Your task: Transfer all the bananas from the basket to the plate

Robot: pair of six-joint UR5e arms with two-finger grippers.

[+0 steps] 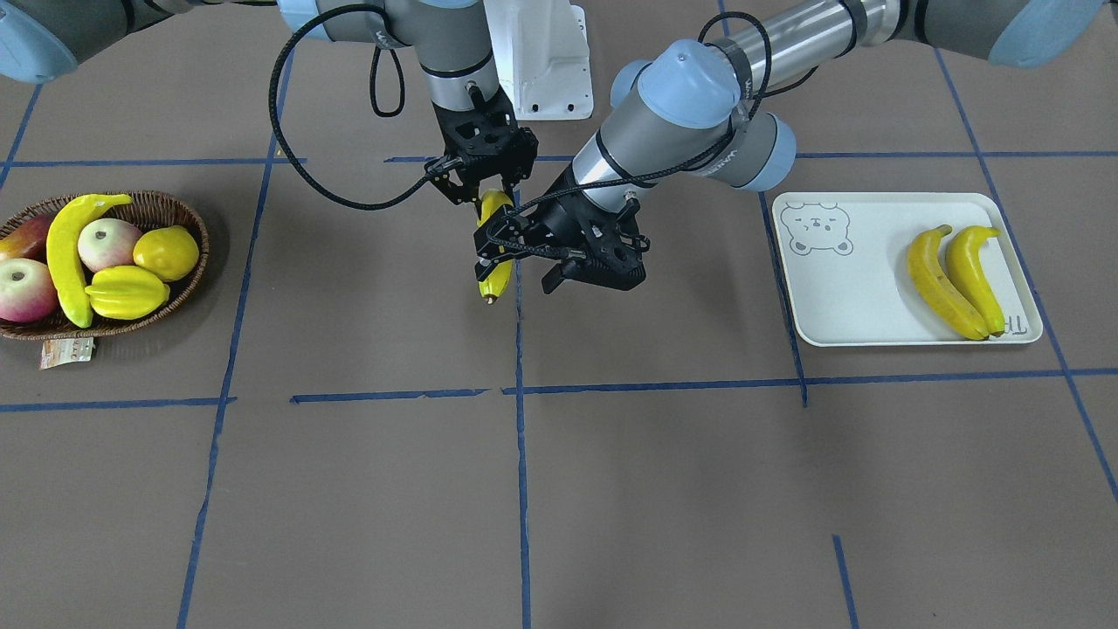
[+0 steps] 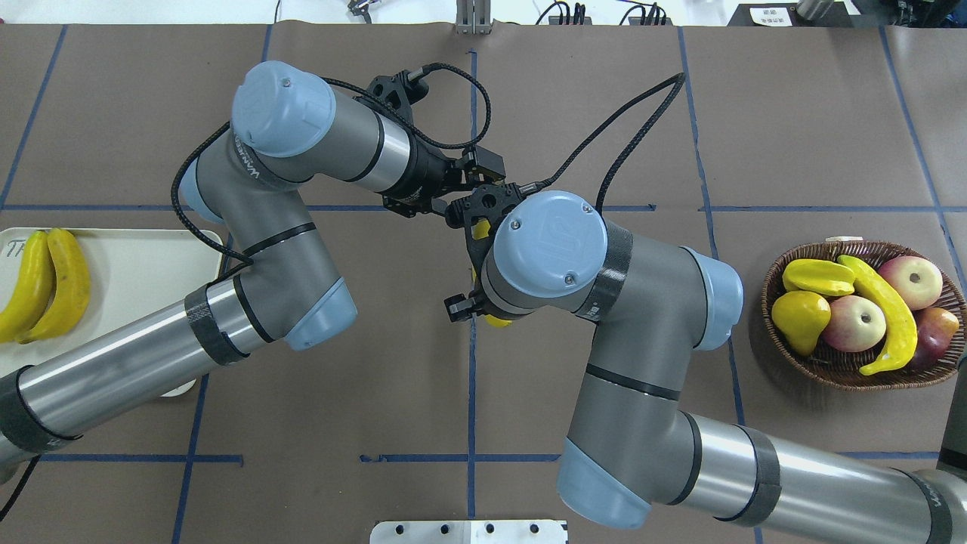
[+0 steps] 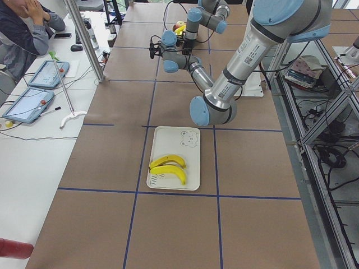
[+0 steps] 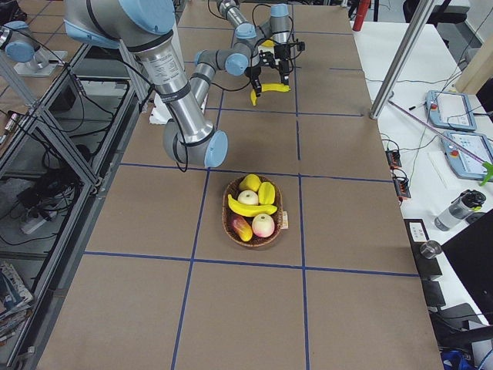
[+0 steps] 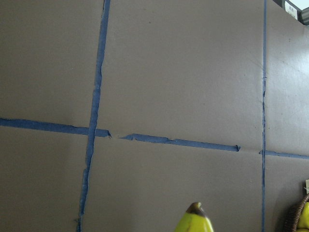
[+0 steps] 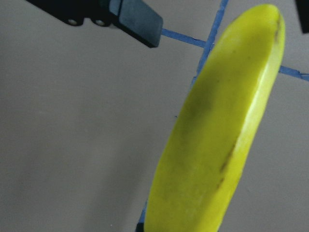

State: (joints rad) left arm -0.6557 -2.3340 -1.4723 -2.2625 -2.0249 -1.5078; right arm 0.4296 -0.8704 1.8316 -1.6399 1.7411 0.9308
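My right gripper [image 1: 489, 194] points down over the table's middle and is shut on the upper end of a yellow banana [image 1: 496, 275], which hangs above the table. The banana fills the right wrist view [image 6: 217, 145]. My left gripper [image 1: 522, 262] reaches in from the side, open, with its fingers [image 6: 137, 21] on either side of that banana, apart from it. The banana's tip shows in the left wrist view [image 5: 194, 221]. One banana [image 1: 65, 253] lies in the wicker basket [image 1: 188, 288]. Two bananas [image 1: 956, 279] lie on the off-white plate [image 1: 856, 297].
The basket also holds apples [image 1: 109, 243], a ridged starfruit [image 1: 127, 293] and a round yellow fruit [image 1: 166, 252]; a paper tag [image 1: 65, 352] lies at its rim. The white robot base [image 1: 541, 61] stands behind the grippers. Blue tape lines cross the brown table.
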